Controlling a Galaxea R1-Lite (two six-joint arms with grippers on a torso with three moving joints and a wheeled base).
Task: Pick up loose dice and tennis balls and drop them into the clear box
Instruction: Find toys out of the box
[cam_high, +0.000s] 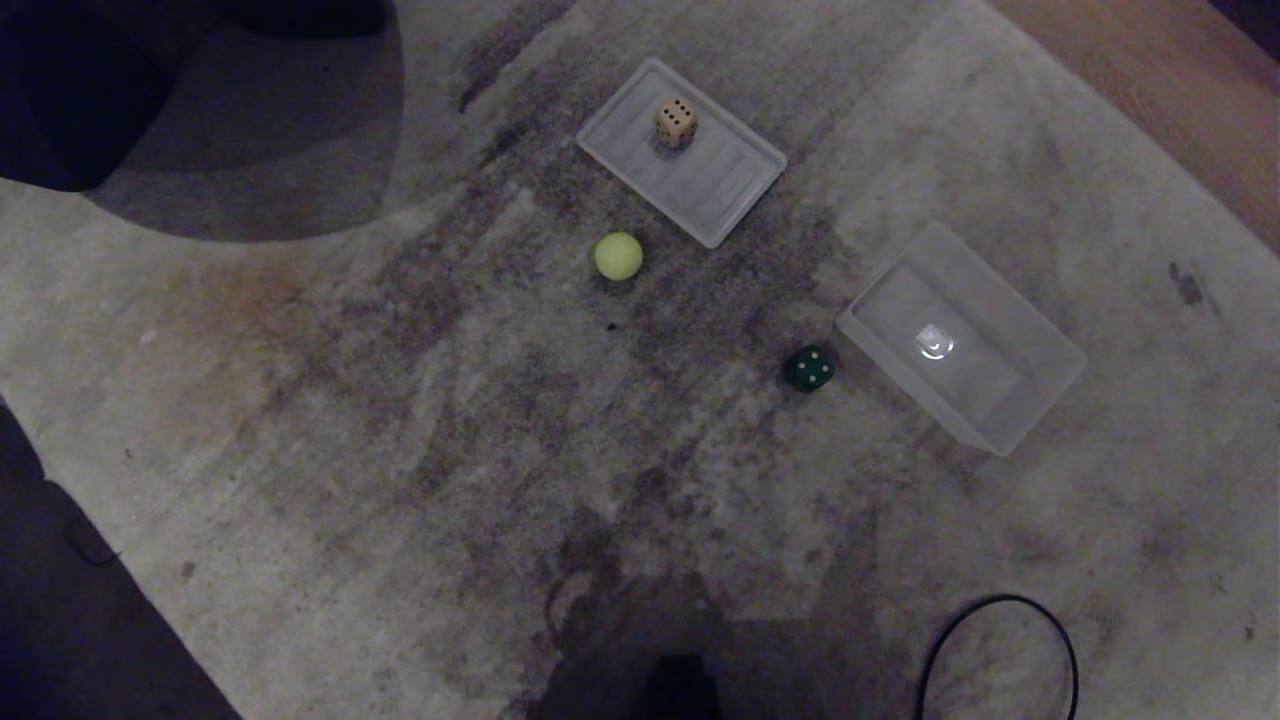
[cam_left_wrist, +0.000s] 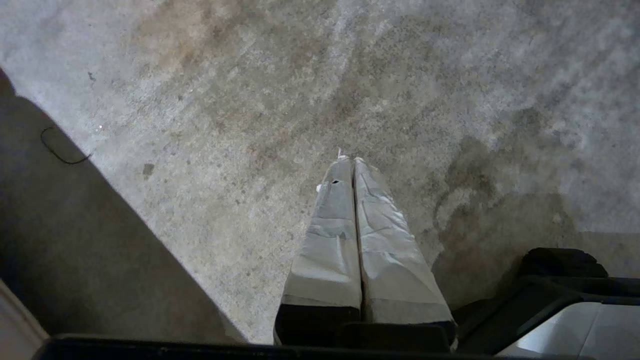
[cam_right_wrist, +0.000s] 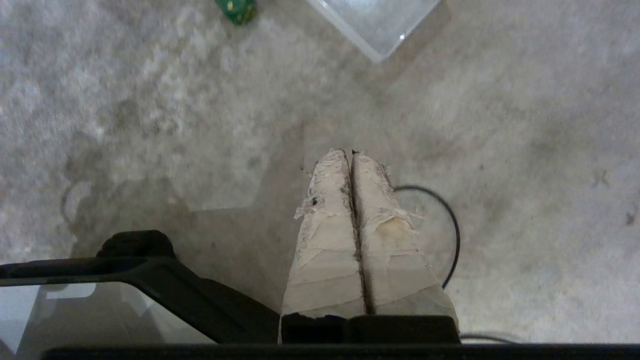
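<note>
- Box (cam_high: 1040, 345): on carpet, empty.
- Green die (cam_high: 809, 368): just left of box; a nudge could roll it.
- Ball (cam_high: 618, 256): well left of box, likely to roll off.
- Tan die (cam_high: 676, 122): on ribbed panel (cam_high: 720, 190), beyond box; panel may slide.
- Left gripper (cam_left_wrist: 348, 159), right gripper (cam_right_wrist: 347, 152): fingers pressed together, holding nothing, parked short of box.

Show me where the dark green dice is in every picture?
Head view: the dark green die sits on the carpet just left of the clear box.
Left wrist view: not in it.
Right wrist view: at the top edge, beside the box corner.
Shared landmark: the clear box.
</note>
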